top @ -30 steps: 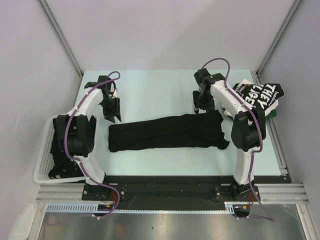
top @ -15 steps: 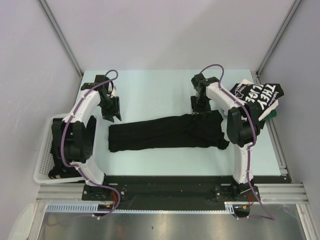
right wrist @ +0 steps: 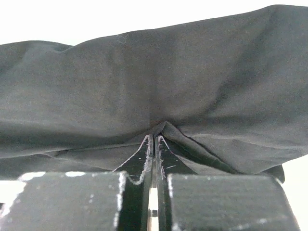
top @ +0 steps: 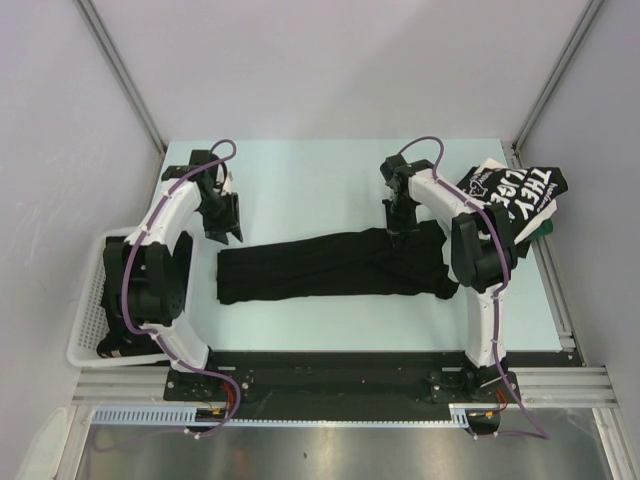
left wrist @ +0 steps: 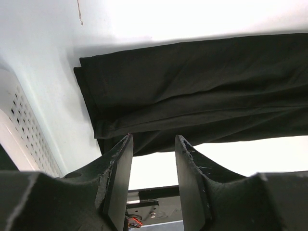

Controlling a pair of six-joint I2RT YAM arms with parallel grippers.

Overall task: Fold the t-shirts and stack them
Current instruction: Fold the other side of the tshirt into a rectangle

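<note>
Black t-shirt (top: 330, 265) lies in a long strip across the tabletop (top: 300, 180). Jaws on my right arm (top: 478, 255) are pinched onto a fold in the cloth. Those on the left arm (top: 150, 270) hang open near the other end, I guess so both can fold it together.

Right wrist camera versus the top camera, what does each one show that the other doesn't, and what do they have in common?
Only the right wrist view shows the right gripper shut, pinching a small peak of the black t-shirt between its tips. Only the top view shows that shirt's full folded length, the left gripper by its far left corner, the white basket at the left edge, and the lettered t-shirt at the right. Both show the black t-shirt and the right gripper on it.
</note>
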